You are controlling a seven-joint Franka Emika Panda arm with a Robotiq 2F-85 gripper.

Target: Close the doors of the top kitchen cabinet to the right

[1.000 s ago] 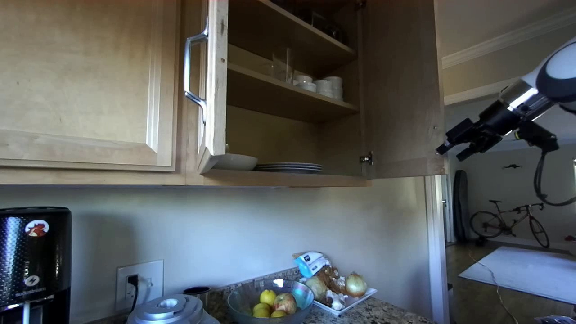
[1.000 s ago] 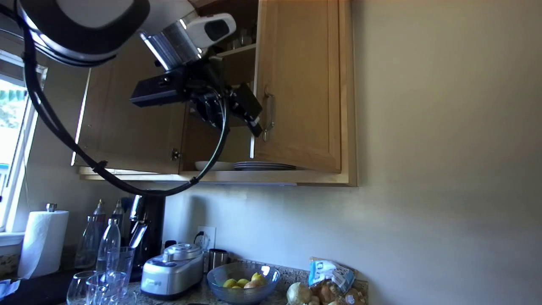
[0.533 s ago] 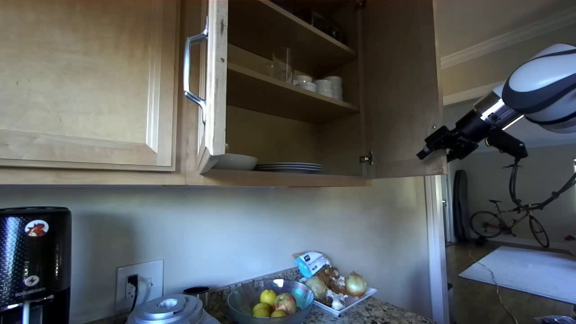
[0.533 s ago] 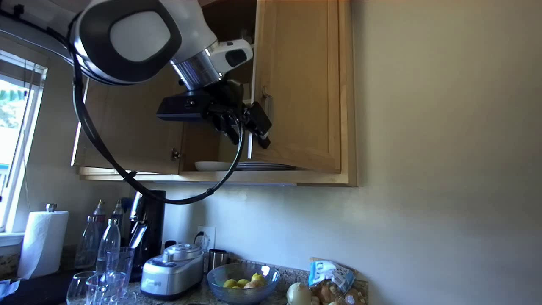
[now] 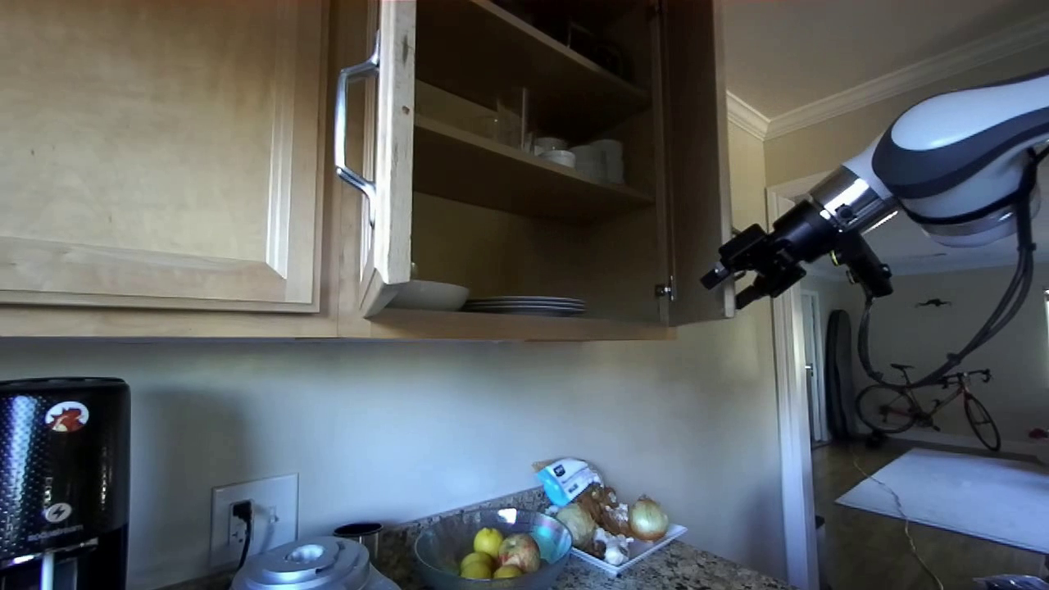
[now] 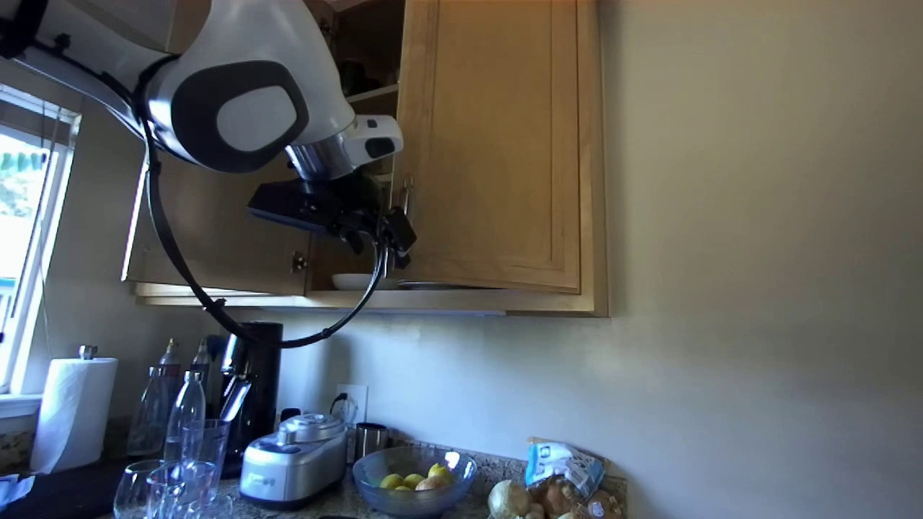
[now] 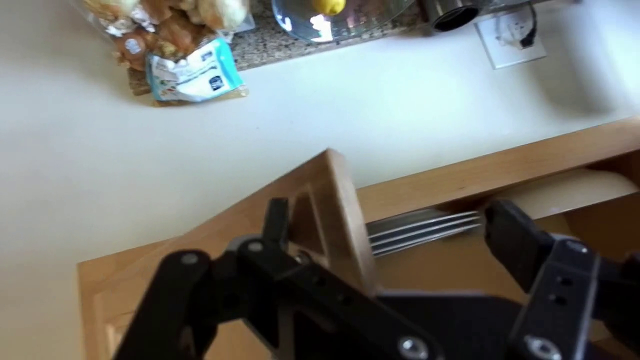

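Swung inward since earlier, one tall, honey-coloured wood panel door point(image 6: 494, 151), upper centre in an exterior view, has its free edge point(image 7: 351, 215) between parted jaws; judged light and rigid, best pushed there.

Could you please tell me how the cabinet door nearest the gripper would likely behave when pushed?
The door should probably swing rather than slide, given its visible hinge. Its framed wood build looks stiff, so it likely won't flex much.

Arm point(image 5: 959, 156) sloping dn., wrist point(image 5: 846, 198) tilted, gripper point(image 7: 388, 215) angled dn. w/ fingers point(image 7: 515, 242) well apart
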